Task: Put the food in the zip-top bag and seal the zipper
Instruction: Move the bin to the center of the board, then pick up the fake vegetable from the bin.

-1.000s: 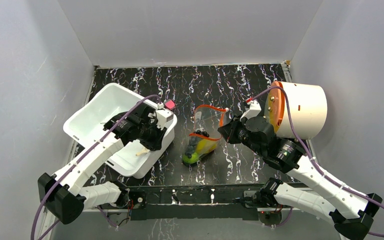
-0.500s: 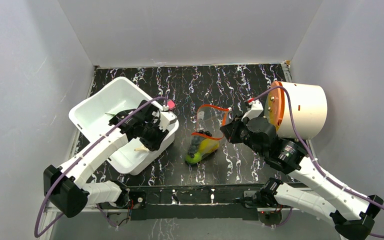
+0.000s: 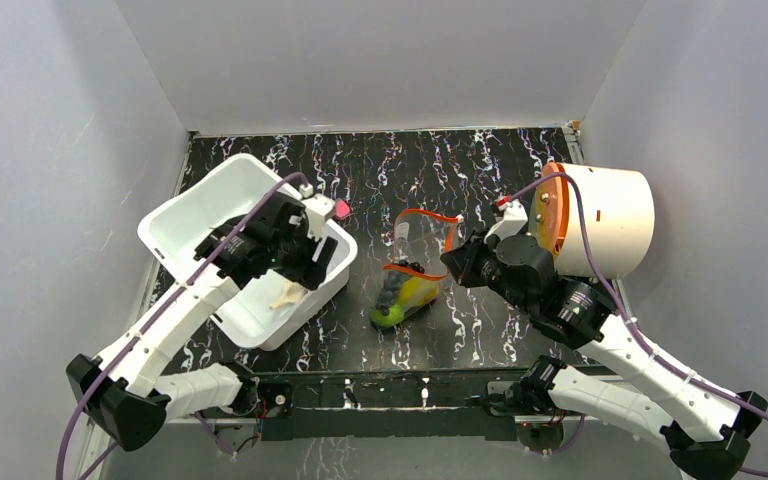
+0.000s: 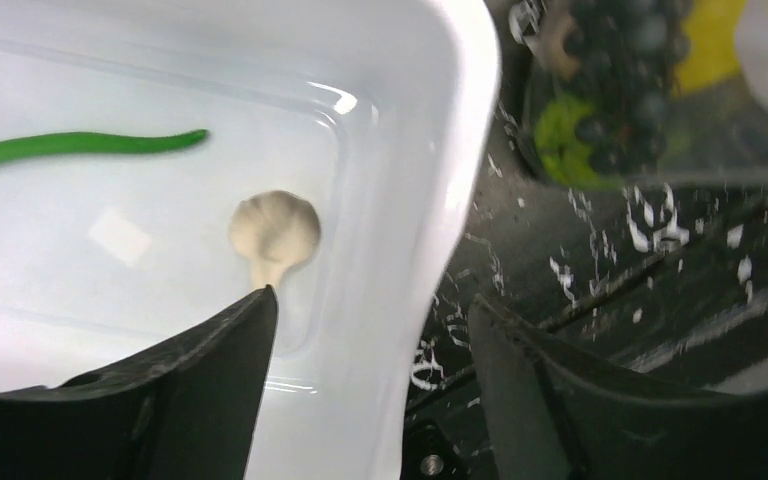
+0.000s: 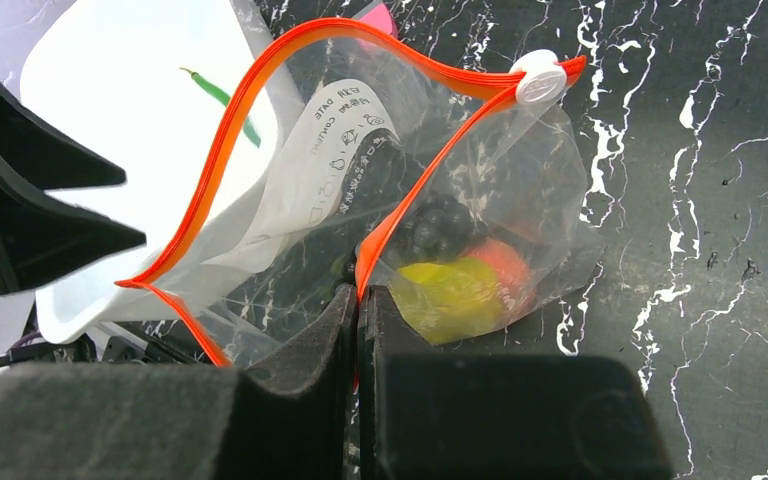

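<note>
The zip-top bag [image 3: 408, 272] stands mid-table with its mouth open. It holds a yellow piece [image 5: 445, 300], an orange ball [image 5: 505, 265] and a dark bunch [image 5: 435, 228]. My right gripper [image 5: 360, 292] is shut on the orange zipper [image 5: 415, 185] at the bag's near lip; the white tip [image 5: 538, 78] sits at the far end. The beige garlic [image 4: 273, 228] and the long green pod [image 4: 80, 147] lie in the white bin [image 4: 450, 130]. My left gripper [image 4: 372, 300] is open, its jaws either side of the bin's right wall, just short of the garlic.
A small pink block [image 3: 341, 208] lies by the bin's far corner. A white cylinder with an orange lid [image 3: 600, 220] lies on its side at the right, behind my right arm. Grey walls close in the table on three sides.
My left gripper has opened and drawn back a little; the garlic now lies loose on the bin floor. The bin shifted slightly. The right gripper and bag have stayed put.
</note>
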Motion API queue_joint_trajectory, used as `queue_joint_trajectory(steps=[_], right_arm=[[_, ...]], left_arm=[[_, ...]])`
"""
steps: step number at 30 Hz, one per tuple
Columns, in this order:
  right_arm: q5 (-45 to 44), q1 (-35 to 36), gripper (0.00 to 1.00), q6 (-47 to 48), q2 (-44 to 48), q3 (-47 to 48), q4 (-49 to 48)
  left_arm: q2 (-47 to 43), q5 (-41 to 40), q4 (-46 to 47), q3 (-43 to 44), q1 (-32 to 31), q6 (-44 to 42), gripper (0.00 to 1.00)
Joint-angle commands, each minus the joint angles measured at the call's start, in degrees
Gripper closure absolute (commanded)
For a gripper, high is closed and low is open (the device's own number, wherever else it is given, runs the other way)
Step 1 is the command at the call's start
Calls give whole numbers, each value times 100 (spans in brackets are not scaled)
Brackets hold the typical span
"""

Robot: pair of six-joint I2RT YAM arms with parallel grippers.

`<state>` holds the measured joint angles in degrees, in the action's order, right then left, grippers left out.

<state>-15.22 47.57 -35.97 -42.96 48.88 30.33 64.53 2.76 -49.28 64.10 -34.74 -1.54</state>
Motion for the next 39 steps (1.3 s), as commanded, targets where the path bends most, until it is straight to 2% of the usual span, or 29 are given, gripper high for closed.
queue_joint_trajectory(steps=[1, 7, 8, 9, 10, 16, 18, 21, 23, 29, 33, 35, 39], right_arm=[[-45, 14, 100, -48, 123, 220, -176], [95, 15, 100, -105, 77, 163, -211], [98, 13, 100, -110, 79, 173, -211], [102, 10, 100, -108, 84, 181, -204], [99, 12, 100, -112, 98, 183, -203], [135, 11, 100, -204, 111, 132, -254], [150, 15, 100, -216, 73, 147, -264], [148, 15, 100, -210, 11, 161, -296], [160, 15, 100, -179, -46, 181, -303], [200, 15, 100, -180, -158, 280, -284], [149, 15, 100, -231, -134, 287, -233], [131, 15, 100, -259, -128, 289, -221], [80, 15, 100, -298, -189, 352, -169]], left_arm=[[13, -1495, 87, 689, -33, 1386, 28], [709, -2531, -413, 1432, -18, 2157, 17], [751, -2646, -355, 1423, -7, 2261, 13], [774, -2773, -244, 1385, 31, 2352, 4], [802, -2868, -139, 1330, 99, 2454, 2], [838, -2281, 620, 1049, 1166, 3006, 2], [847, -2360, 868, 960, 1425, 3190, 5], [981, -2822, 918, 921, 1624, 3672, 15], [1109, -2796, 916, 892, 1980, 4013, 23], [1598, -2620, 1166, 572, 2708, 4833, 39], [1869, -2946, 1227, 433, 2871, 5389, 61], [1984, -3124, 1227, 368, 2947, 5607, 64], [2283, -2965, 1283, 286, 3193, 5862, 61]])
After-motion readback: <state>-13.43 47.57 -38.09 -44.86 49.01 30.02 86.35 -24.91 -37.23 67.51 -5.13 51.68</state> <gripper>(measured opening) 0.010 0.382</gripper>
